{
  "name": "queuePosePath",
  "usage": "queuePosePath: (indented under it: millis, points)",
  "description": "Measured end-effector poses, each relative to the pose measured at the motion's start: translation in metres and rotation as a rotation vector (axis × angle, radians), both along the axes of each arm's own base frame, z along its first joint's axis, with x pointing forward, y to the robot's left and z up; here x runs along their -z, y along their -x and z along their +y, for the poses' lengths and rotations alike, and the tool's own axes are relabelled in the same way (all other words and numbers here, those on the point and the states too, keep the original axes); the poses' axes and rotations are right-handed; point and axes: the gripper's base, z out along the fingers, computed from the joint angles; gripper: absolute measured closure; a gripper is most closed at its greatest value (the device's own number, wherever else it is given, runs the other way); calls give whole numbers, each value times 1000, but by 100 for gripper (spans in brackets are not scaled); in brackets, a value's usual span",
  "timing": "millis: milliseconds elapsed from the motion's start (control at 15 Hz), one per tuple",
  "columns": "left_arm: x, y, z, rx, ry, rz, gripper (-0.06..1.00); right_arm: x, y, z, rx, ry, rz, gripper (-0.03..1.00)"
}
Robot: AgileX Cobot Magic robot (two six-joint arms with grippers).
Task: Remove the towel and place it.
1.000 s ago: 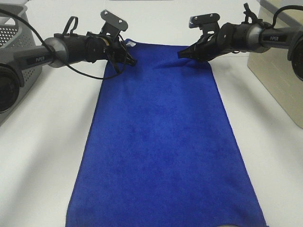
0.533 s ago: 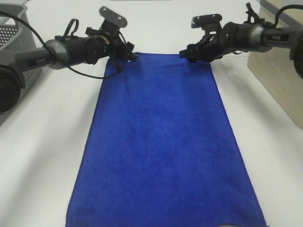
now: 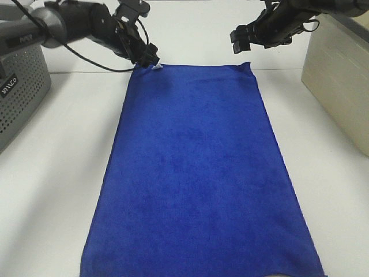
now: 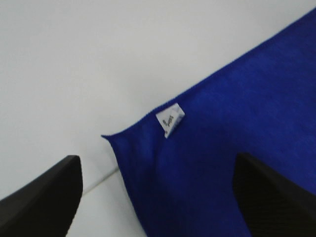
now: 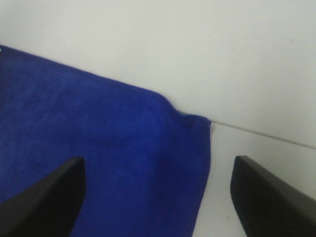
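Hovering over the far corners, our left gripper (image 3: 149, 57) and right gripper (image 3: 237, 39) stood with jaws spread, holding nothing. The towel (image 3: 196, 173) lay flat on the table (image 3: 57, 173). We judged a low finger could snag a corner and rumple it.

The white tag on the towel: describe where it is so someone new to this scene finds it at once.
Start from the blue towel spread flat down the middle of the white table. Go to its far edge, then to the corner on the side of the grey basket, just below the left claw. There a small white tag lies, the only white spot on the blue cloth.
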Motion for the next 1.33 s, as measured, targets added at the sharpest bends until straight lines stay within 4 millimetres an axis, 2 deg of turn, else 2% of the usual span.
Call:
queuePosePath:
  millis: [200, 400, 533, 667, 733, 867, 933, 1067, 1200, 1267, 1333]
  points:
    - [-60, 33, 9, 15, -71, 249, 9, -48, 27, 1, -48, 0, 123, 18]
    - [-119, 71, 25, -37, -100, 428, 8, -122, 63, -3, -56, -21, 130, 18]
    - [-157, 82, 49, -126, -58, 410, 8, -167, 90, -9, -44, -14, 113, 18]
    - [-186, 85, 94, -275, 25, 367, 8, -199, 117, -21, -28, 5, 130, 18]
    - [-197, 86, 121, -353, 64, 352, 8, -210, 127, -30, -9, 7, 140, 18]
    - [-205, 89, 168, -476, 134, 349, 8, -224, 139, -60, 65, -1, 149, 18]
    - [-205, 91, 178, -499, 151, 356, 8, -225, 140, -66, 81, -2, 149, 18]
    - [-200, 104, 206, -547, 173, 408, 8, -234, 152, -93, 164, -7, 141, 18]
    - [-203, 128, 207, -531, 143, 446, 8, -250, 183, -100, 193, -9, 123, 18]
    - [-205, 146, 205, -518, 128, 466, 8, -256, 204, -98, 193, -11, 116, 18]
    - [-216, 170, 203, -514, 125, 464, 8, -255, 229, -97, 192, -11, 130, 18]
